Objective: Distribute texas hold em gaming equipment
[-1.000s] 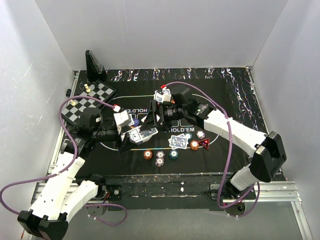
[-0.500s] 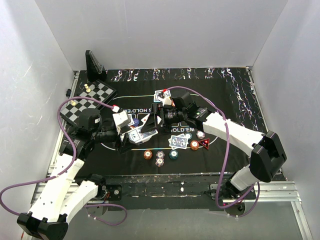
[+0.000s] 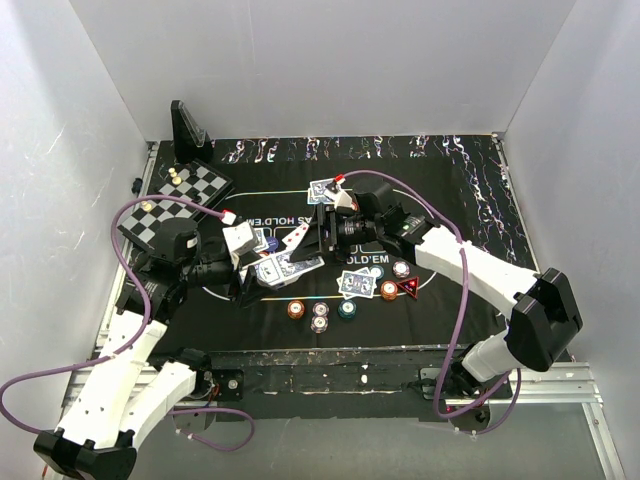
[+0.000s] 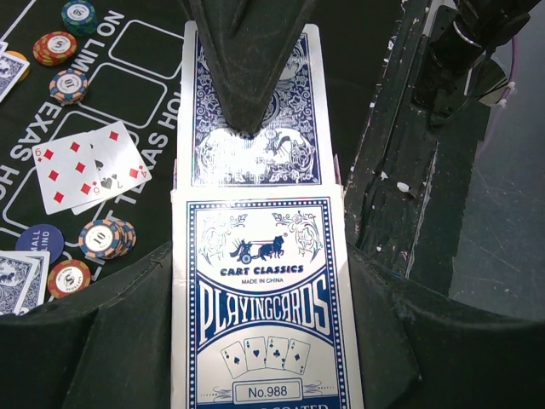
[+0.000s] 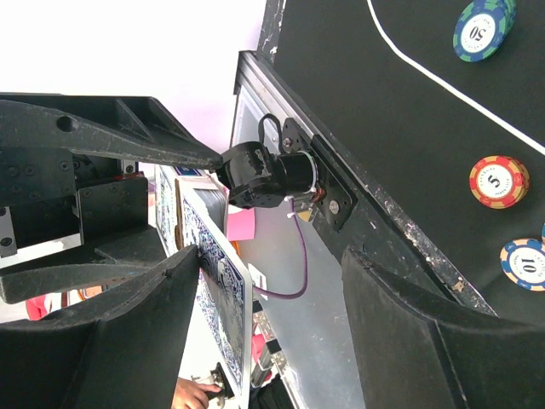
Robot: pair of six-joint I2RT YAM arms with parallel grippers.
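Note:
My left gripper [image 3: 252, 277] [image 4: 262, 294] is shut on a blue-and-white playing card box [image 4: 266, 324] [image 3: 283, 270], held above the mat. One patterned-back card [image 4: 252, 128] [image 5: 223, 294] sticks out of the box's far end. My right gripper [image 3: 312, 242] [image 5: 272, 341] straddles that card with its jaws open: the card lies against the left finger [image 5: 128, 341], and a wide gap separates it from the right finger [image 5: 409, 341]. Poker chips [image 3: 320, 310] [image 4: 106, 239] [image 5: 499, 181], a red triangle marker [image 3: 409, 288] and face-down cards [image 3: 353, 284] lie on the mat.
A chessboard [image 3: 175, 200] with pieces sits at the back left, beside a black stand [image 3: 188, 135]. Face-up cards [image 4: 89, 166] [image 3: 296, 236] and more cards [image 3: 322, 190] lie on the black mat [image 3: 450, 200]. White walls close in three sides.
My right gripper has stayed at the card sticking out of the box, and its jaws have narrowed. The left gripper has kept its hold and kept the box in place.

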